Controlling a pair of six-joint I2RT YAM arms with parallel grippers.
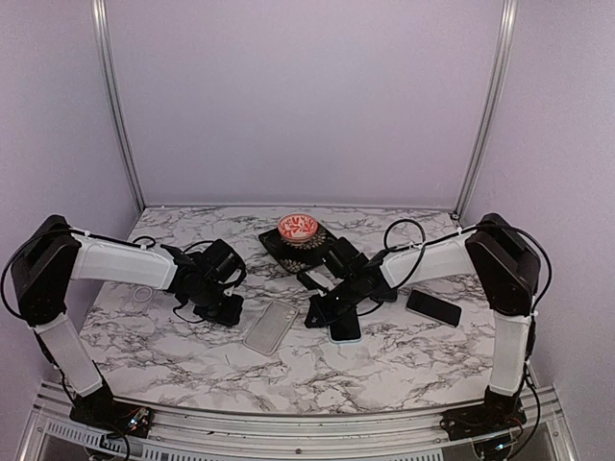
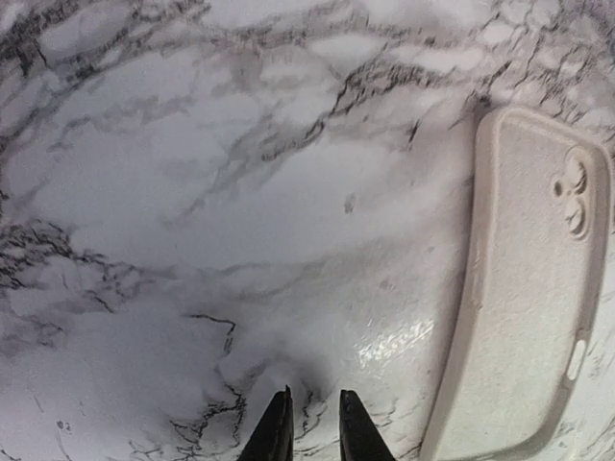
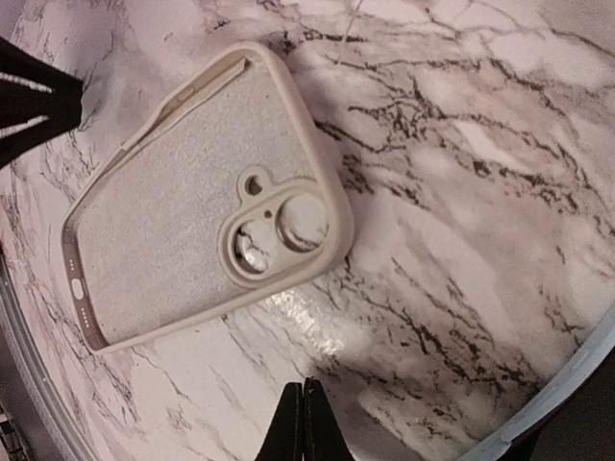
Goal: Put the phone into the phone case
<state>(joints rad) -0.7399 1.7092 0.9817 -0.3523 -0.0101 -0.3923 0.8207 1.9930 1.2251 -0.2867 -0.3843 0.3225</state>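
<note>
The beige phone case (image 1: 270, 327) lies open side up on the marble table, between the two grippers. It shows in the left wrist view (image 2: 528, 288) and the right wrist view (image 3: 192, 206), with its camera cut-out towards the right arm. A dark phone with a light blue edge (image 1: 345, 329) lies just right of the case; its edge shows in the right wrist view (image 3: 543, 408). My left gripper (image 1: 227, 309) (image 2: 314, 423) is low over bare table left of the case, jaws slightly apart and empty. My right gripper (image 1: 316, 314) (image 3: 304, 423) is shut and empty between case and phone.
A second black phone (image 1: 433, 307) lies further right. A black tray (image 1: 279, 245) with a red-and-white bowl (image 1: 298, 229) stands at the back middle. A small clear round object (image 1: 142, 295) lies at the left under the left arm. The walls of the enclosure stand close by.
</note>
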